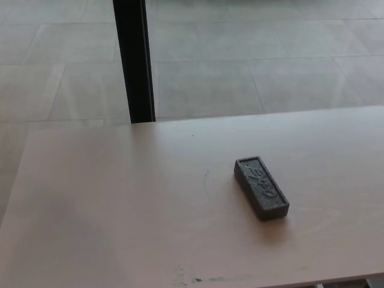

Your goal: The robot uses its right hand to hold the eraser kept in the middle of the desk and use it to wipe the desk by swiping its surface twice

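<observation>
- Pale grey tiled floor (252,66) fills the top of my view, beyond the desk's far edge.
- Light beige, smooth-topped desk (120,216) spreads across the lower view; faint greenish smudges mark its near edge.
- Black upright post (135,60) stands behind the desk, left of centre.
- Dark grey rectangular eraser with raised lettering on top (261,187) lies flat on the desk, right of centre, long axis slanting toward my right, nothing touching it.
- Neither of my hands shows, so I cannot tell how open the right one is; nothing is held yet.
- Risk, as I judge it: the slanted eraser may twist or skid on the smooth top if my fingers meet it off-square, and a pinch on a corner could let it slip mid-swipe.
</observation>
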Controlling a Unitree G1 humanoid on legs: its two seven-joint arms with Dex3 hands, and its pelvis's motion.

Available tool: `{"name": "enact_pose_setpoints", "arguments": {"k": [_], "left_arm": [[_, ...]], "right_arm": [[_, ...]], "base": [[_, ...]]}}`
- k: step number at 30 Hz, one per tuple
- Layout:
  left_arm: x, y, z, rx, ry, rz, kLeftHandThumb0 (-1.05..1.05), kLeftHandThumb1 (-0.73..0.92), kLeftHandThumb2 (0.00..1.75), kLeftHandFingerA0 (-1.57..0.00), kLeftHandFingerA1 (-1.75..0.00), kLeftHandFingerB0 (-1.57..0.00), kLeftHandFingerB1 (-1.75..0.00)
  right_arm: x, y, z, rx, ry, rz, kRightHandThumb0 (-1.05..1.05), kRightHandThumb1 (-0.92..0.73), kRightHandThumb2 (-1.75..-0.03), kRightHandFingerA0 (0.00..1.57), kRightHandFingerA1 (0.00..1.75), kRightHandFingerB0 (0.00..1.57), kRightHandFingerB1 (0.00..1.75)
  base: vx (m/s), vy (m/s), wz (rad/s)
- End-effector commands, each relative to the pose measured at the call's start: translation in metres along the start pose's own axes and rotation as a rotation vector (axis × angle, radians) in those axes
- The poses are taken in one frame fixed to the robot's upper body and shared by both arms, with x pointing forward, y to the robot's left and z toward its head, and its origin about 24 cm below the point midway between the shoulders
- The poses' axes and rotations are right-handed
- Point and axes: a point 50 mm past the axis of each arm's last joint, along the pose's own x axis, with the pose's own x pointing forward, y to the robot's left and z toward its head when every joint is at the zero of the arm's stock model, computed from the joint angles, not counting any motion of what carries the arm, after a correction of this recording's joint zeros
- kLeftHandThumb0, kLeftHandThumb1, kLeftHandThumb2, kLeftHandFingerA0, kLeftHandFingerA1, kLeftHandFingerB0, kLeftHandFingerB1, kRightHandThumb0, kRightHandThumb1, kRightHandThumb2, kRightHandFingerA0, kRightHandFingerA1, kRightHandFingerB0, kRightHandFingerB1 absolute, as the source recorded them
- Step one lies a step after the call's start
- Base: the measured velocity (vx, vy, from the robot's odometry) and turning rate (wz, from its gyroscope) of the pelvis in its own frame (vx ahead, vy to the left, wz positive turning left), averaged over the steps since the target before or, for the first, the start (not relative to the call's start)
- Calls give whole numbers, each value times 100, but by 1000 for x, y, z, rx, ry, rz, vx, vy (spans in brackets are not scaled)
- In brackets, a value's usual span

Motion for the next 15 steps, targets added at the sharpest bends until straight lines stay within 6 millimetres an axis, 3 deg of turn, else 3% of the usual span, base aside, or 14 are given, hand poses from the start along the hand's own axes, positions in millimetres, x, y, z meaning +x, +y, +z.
{"name": "enact_pose_setpoints", "arguments": {"k": [1, 3, 4, 5, 7, 8, 9, 10, 11, 14, 15], "left_arm": [[0, 19, 7, -121, -26, 23, -49, 77, 62, -53, -60, -32, -46], [0, 19, 7, -119, -25, 24, -49, 77, 63, -54, -60, -32, -46], [0, 19, 7, -129, -25, 16, -47, 79, 64, -51, -60, -29, -46], [0, 19, 7, -143, -25, 19, -46, 77, 63, -53, -61, -31, -47], [0, 19, 7, -161, -23, 28, -46, 77, 63, -53, -61, -31, -47], [0, 18, 7, -133, -28, 22, -49, 77, 63, -55, -62, -32, -47], [0, 19, 7, -129, -30, 13, -50, 78, 63, -52, -61, -30, -47], [0, 19, 7, -129, -31, 12, -50, 78, 63, -52, -61, -30, -47], [-1, 19, 7, -128, -33, 9, -50, 78, 64, -51, -61, -30, -47], [0, 18, 8, -130, -24, 26, -48, 77, 63, -54, -60, -32, -46], [1, 19, 7, -131, -19, 34, -49, 77, 62, -56, -61, -34, -47]], "right_arm": [[1, -30, 28, 228, -161, -72, -58, -62, -59, 55, 66, 29, 33], [2, -35, 38, 282, -203, -81, -56, -62, -59, 54, 71, 27, 35], [5, -41, 63, 295, -274, -104, -57, -53, -88, 51, 77, 17, 49], [6, -44, 80, 311, -323, -117, -52, -69, -61, 52, 76, 24, 39], [7, -44, 89, 327, -351, -122, -52, -69, -61, 52, 76, 24, 39], [6, -49, 135, 350, -445, -208, -42, -75, -62, 76, 78, 38, 40], [4, -50, 155, 365, -495, -224, -42, -61, -101, 80, 83, 34, 57], [4, -50, 157, 367, -498, -226, -42, -61, -101, 80, 83, 34, 57], [2, -51, 171, 413, -537, -236, -34, -79, -68, 93, 79, 47, 45], [-6, -52, 227, 514, -662, -288, -44, -74, -70, 130, 84, 90, 57], [-10, -51, 247, 521, -706, -284, -46, -74, -70, 133, 89, 94, 57]], "base": [[0, 0, 0], [0, 0, 0], [0, 0, 0], [0, 0, 0], [0, 0, 0], [0, 0, 0], [-21, 6, -6], [0, 0, 0], [0, 0, 0], [0, 0, 0], [0, 0, 0]]}}
